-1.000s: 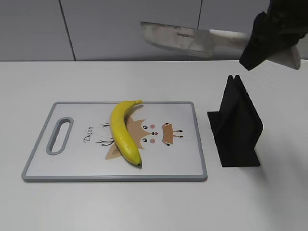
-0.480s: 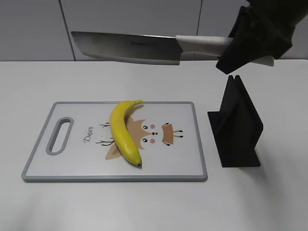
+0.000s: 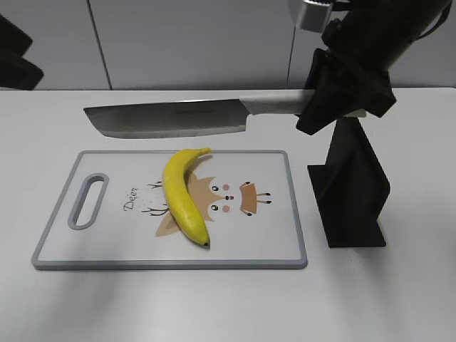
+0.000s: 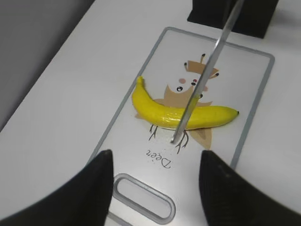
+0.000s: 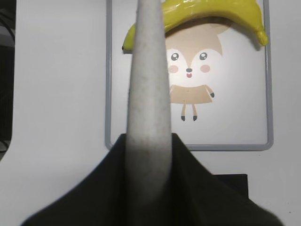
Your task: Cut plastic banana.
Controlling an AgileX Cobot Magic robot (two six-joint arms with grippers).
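Knife over banana, blade crossing its long axis; the cut is a straight drop.

The plastic banana (image 3: 184,196) lies on the cutting board (image 3: 285,242) on the desk (image 3: 214,306), with its stem toward the board's far edge and its dark tip toward the near edge. The right end effector (image 3: 342,92) is clamped on the white handle of the knife (image 3: 171,119) and is the nearer one. The blade is level and edge down, above and apart from the banana; the left wrist view shows it crossing mid-length. The left end effector (image 4: 155,183) hangs spread wide and empty above the board's handle end, holding nothing. The black knife stand (image 3: 349,189) sits beside the board.
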